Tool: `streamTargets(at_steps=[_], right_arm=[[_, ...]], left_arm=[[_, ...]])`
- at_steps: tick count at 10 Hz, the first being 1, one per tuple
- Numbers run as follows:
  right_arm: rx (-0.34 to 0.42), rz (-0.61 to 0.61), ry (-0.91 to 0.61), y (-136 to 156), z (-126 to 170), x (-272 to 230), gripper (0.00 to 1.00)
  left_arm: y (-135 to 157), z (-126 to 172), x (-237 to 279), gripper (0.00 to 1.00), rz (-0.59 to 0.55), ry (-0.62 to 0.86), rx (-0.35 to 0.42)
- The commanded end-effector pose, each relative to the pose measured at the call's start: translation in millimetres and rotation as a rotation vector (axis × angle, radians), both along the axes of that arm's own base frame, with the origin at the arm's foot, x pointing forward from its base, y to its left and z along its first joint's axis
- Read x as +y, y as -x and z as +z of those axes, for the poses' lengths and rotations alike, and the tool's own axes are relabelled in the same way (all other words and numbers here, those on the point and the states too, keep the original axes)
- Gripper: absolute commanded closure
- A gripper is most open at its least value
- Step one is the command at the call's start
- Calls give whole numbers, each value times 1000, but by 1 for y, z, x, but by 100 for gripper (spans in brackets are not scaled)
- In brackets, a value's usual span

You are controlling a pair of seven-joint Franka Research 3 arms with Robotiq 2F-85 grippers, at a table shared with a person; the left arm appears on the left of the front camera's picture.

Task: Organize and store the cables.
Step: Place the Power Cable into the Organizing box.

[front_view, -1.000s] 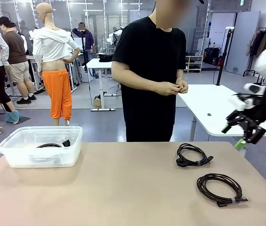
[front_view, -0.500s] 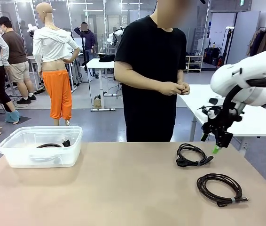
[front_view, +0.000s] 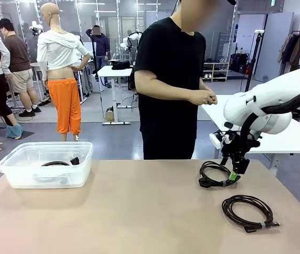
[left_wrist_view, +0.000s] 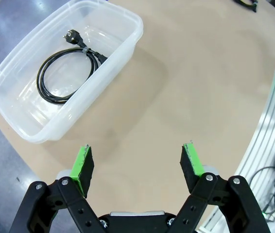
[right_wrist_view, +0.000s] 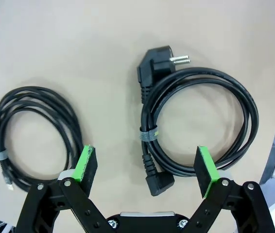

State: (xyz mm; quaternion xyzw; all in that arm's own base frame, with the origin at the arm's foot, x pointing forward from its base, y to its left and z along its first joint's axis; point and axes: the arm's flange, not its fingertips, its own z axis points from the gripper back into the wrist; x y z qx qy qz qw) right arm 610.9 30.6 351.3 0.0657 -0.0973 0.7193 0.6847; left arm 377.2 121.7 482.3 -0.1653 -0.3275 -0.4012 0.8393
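Since the right claw [right_wrist_view: 146,158] hangs spread wide straight above the plug-ended cable [right_wrist_view: 152,68], it seems lined up for a pick; another coil [right_wrist_view: 35,94] lies just to one side. The left claw [left_wrist_view: 137,158], also wide and empty, faces the bin [left_wrist_view: 128,19] holding a third cable [left_wrist_view: 39,77].

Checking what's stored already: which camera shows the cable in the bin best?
The left wrist view: it looks down on the whole cable and plug in the bin. The front view gives a dark sliver through the bin's wall. The right wrist view faces two other cables.
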Motion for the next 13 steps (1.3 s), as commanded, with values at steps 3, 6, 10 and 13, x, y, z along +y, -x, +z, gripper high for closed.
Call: streamTargets(at_steps=[3,6,10,13], right_arm=[[-15,-69,81,-6,-30,1,0],[-24,-115,87,-7,-44,8,23],[-2,-110,128,-8,-49,13,100],[-7,-100,125,-6,-42,16,100]], left_arm=[[-2,5,0,9,8,9,19],[-2,5,0,9,8,9,19],[-2,5,0,9,8,9,19],[-2,5,0,9,8,9,19]])
